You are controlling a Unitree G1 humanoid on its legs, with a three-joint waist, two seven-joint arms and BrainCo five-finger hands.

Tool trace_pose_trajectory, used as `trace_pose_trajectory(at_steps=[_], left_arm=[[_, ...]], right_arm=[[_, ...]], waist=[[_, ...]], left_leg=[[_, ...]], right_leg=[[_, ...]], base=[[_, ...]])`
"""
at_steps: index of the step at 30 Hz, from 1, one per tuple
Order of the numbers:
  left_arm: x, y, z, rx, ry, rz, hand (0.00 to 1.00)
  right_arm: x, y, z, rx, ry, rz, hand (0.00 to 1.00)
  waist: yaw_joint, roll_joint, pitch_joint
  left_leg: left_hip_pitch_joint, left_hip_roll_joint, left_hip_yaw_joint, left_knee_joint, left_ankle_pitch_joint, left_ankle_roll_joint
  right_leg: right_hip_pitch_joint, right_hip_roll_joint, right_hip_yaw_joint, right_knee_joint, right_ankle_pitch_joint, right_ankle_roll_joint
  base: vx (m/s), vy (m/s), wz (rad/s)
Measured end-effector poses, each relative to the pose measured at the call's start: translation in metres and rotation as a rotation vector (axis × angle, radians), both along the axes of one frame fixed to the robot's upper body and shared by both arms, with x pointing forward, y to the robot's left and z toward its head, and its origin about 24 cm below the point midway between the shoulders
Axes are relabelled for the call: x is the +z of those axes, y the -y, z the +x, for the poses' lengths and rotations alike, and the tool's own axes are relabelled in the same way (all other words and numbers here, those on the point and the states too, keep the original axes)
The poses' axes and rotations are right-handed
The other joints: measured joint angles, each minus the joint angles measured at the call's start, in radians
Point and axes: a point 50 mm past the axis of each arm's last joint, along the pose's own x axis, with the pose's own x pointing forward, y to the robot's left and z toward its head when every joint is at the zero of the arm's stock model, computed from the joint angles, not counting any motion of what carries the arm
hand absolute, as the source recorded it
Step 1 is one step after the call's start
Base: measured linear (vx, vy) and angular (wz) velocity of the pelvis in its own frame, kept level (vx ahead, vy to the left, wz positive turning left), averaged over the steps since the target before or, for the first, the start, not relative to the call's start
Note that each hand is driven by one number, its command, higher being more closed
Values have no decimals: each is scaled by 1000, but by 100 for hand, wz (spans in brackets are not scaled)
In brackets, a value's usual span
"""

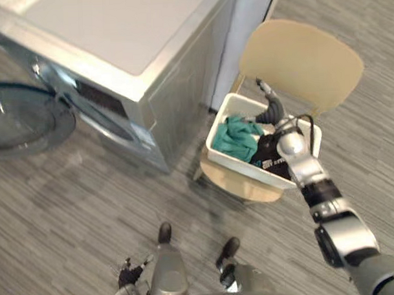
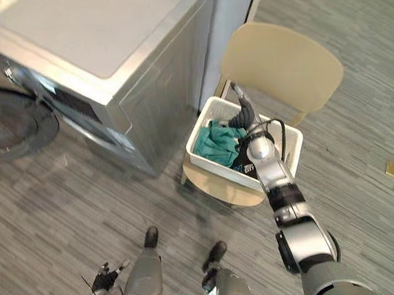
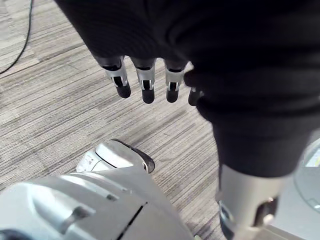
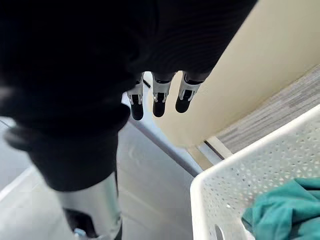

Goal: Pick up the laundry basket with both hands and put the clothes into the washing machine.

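The right hand's fingers (image 4: 155, 102) are straight and loosely spread, holding nothing. In the right wrist view they point toward the pale back of the chair (image 1: 304, 59), clear of the perforated white wall of the laundry basket (image 1: 236, 162). From the head views the right hand (image 1: 272, 109) hangs over the far side of the basket, near the rim closest to the chair back, with the arm stretched across the basket from the near right corner. Whether the wrist touches the clothes below cannot be told. The laundry basket sits on the chair seat, not lifted, with a teal cloth (image 1: 239, 138) bunched on its left side and a dark cloth (image 1: 268, 155) beside it under the arm. The left hand (image 3: 150, 35) hangs low at the robot's side, well apart from the basket. Its fingers (image 3: 147, 85) are also straight and empty, over the grey striped floor (image 1: 70, 210). Left of the chair stands the washing machine (image 1: 115, 34), its side panel near the basket. Its round door (image 1: 21, 124) is swung open at the far left.
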Motion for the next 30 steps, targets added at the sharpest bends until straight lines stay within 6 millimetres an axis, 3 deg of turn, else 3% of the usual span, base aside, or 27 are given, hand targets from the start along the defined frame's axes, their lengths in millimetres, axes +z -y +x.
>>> trace_pose_trajectory(at_steps=[7, 11, 14, 18, 24, 30], left_arm=[[11, 0, 26, 46, 99, -11, 0], [17, -2, 38, 51, 152, -5, 0], [20, -3, 45, 58, 174, -12, 0], [23, -3, 52, 33, 189, -9, 0], [26, 0, 59, 9, 209, -19, 0], [26, 0, 59, 28, 213, -33, 0]], right_arm=[[36, -2, 22, -33, 8, -127, 0], [45, -3, 30, -61, -7, -185, 0], [39, 6, 34, -97, -70, -236, 0], [45, 26, 36, -164, -89, -259, 0], [49, 52, 34, -246, -118, -162, 0], [49, 55, 28, -273, -67, -127, 0]], waist=[[56, -17, 88], [66, -27, 139], [87, -35, 162], [88, -38, 172], [88, -38, 173], [83, -46, 176]], left_leg=[[-65, -20, -74, -16, 38, 0], [-98, -28, -103, -26, 65, -4], [-109, -25, -106, -65, 95, -8], [-121, -26, -140, -123, 136, -13], [-133, -34, -162, -191, 181, -4], [-136, -39, -140, -191, 186, 3]], right_leg=[[-7, 5, -66, -36, 17, 0], [-25, 1, -89, -37, 18, -1], [-51, 1, -91, -37, 21, -5], [-69, 4, -121, -37, 22, -7], [-90, -5, -147, -37, 28, 3], [-109, -18, -123, -38, 46, 4]], base=[[22, 2, 32], [-17, 37, 22], [-52, 39, 3], [-53, 29, 23], [-26, 59, 15], [33, 51, -10]])
